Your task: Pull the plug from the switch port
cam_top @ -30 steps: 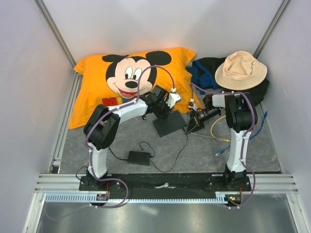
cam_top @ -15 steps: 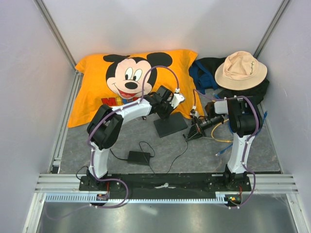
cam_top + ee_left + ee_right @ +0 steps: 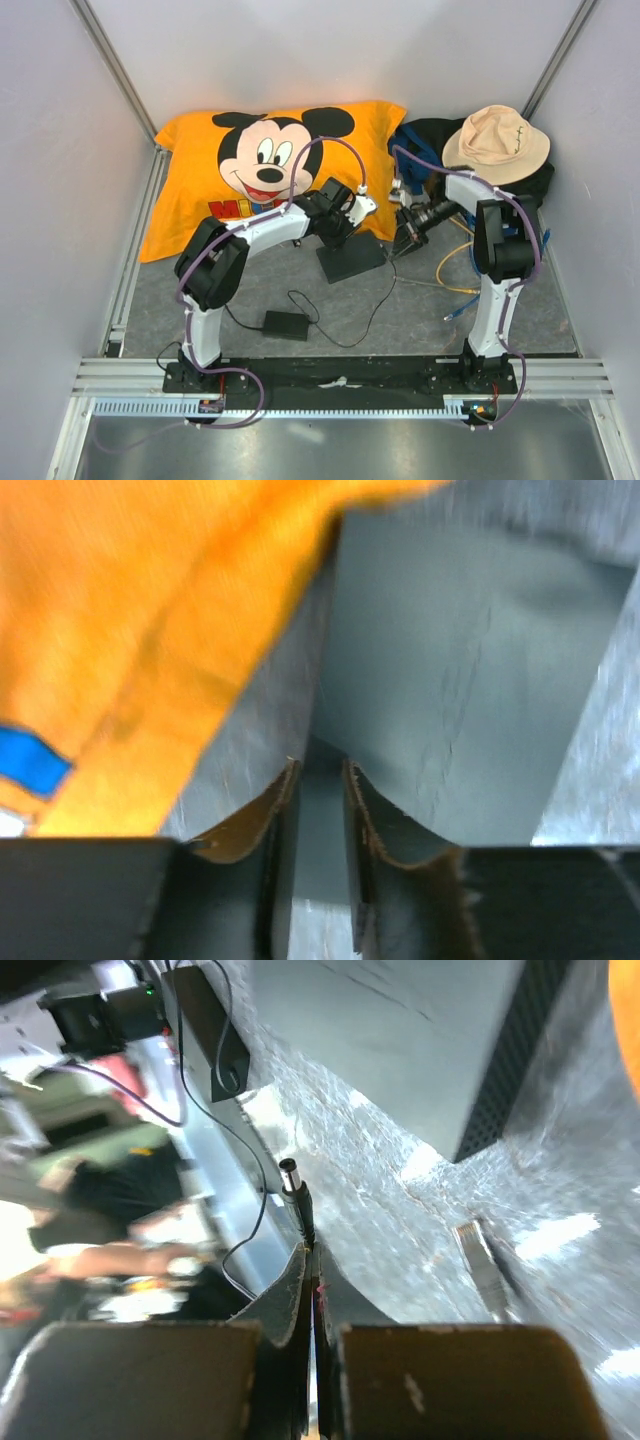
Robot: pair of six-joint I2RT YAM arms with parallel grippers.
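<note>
Grey bench, Mickey pillow at the back. Top view: switch is seen mid-bench, left jaws at its far edge, right jaws just beside it. Left wrist: switch edge is pinched by narrow left jaws. Right wrist: plug is clamped in shut right jaws, clear of the switch. Pull is judged done.

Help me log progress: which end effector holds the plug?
The right end effector: it is shut on the black barrel plug, clear of the switch. The left end effector grips the switch's edge.
</note>
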